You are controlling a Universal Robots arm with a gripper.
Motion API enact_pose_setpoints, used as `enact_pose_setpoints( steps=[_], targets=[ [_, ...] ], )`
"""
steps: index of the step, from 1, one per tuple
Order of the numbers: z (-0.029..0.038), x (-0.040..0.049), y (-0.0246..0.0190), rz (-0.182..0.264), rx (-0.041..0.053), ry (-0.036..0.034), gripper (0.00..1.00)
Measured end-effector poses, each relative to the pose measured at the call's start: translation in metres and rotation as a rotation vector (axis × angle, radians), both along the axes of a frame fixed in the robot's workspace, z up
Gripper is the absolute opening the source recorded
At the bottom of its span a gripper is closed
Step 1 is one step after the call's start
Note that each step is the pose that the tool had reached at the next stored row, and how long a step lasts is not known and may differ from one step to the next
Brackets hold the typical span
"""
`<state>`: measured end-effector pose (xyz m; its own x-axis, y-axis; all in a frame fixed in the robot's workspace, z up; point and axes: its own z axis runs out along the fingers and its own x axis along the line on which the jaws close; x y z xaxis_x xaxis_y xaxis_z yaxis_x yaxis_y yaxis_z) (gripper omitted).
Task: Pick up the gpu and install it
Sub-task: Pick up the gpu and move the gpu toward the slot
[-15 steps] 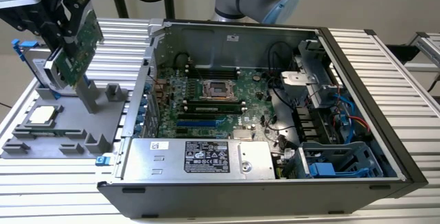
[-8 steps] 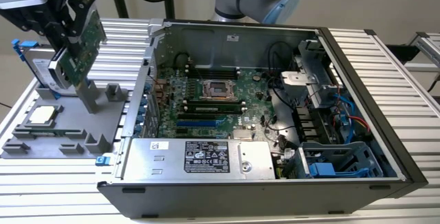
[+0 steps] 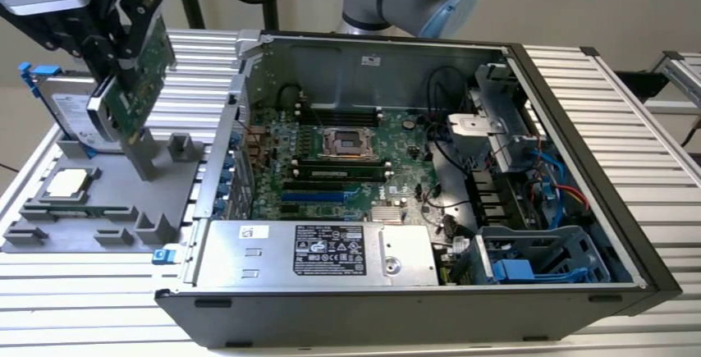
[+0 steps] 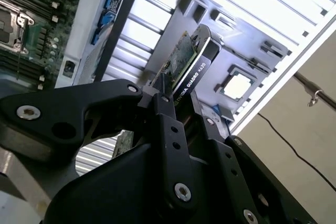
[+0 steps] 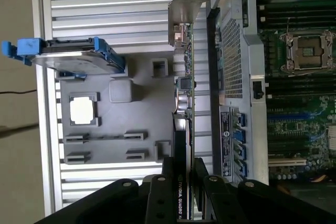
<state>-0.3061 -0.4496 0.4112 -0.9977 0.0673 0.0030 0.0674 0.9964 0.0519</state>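
**Exterior view and both wrist views.** We see the pincer (image 4: 179, 93) closed on the upper edge of the graphics card (image 3: 144, 66), with a finger (image 4: 169, 129) pressed against each face. The card hangs edge-down and slightly tilted. It is held above the grey tray (image 3: 104, 217) on the table (image 3: 77, 291), at the exterior view's left, just outside the open computer case (image 3: 570, 135). We cannot tell whether its lower edge is clear of the tray's upright holders. The hard drive (image 3: 68, 111) with blue rails stands close beside the card. The processor chip (image 3: 68, 181) lies flat in its own pocket of the tray, apart from the card. The motherboard (image 3: 328, 156) inside the case is well apart from it.

We judge the step in hand to be the pick-up, with the install not yet done. To do it well, we would:
- keep the squeeze firm, and on the cover and board edge rather than on the small parts;
- raise the card straight along its own plane, so that the metal bracket (image 5: 186, 3) does not snag a holder;
- keep the card from swinging into the hard drive or the case wall.
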Motion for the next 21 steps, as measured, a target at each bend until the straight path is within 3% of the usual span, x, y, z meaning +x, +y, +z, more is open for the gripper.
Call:
enact_pose_setpoints(
  steps=[21],
  targets=[
    [0.0000,0.0277,0.0000,0.000,0.0000,0.0000,0.00]
  ],
)
